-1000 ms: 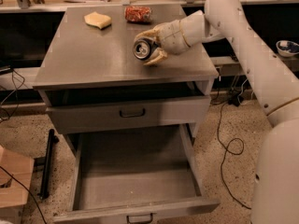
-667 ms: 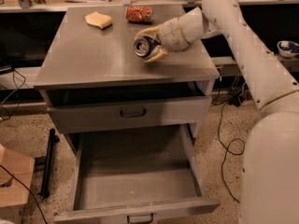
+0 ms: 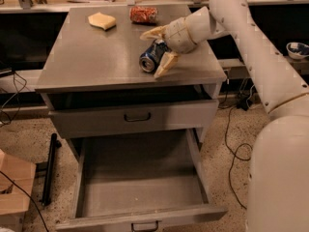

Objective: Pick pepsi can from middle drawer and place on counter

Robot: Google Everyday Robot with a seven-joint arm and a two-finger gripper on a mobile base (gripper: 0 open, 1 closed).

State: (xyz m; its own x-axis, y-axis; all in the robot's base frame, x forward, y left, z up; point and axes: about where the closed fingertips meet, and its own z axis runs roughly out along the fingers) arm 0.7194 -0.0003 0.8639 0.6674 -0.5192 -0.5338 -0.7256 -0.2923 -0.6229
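The pepsi can [image 3: 149, 57] lies on its side on the counter [image 3: 96, 57], near the front right, with its silver lid facing the front. My gripper [image 3: 150, 55] reaches in from the right and is open. One finger stands behind the can and the other [image 3: 164, 64] rests on the counter at its right front; the can lies between them. The middle drawer [image 3: 145, 215] is pulled far out below, and its bare grey floor holds nothing.
A red soda can [image 3: 144, 14] lies at the counter's back and a yellow sponge-like piece [image 3: 102, 20] to its left. The upper drawer [image 3: 136, 116] stands slightly open. A bowl [image 3: 297, 50] sits far right. A wooden box [image 3: 12, 187] and cables lie on the floor.
The can has come down onto the counter and now lies on its side. The gripper's fingers have spread apart around it.
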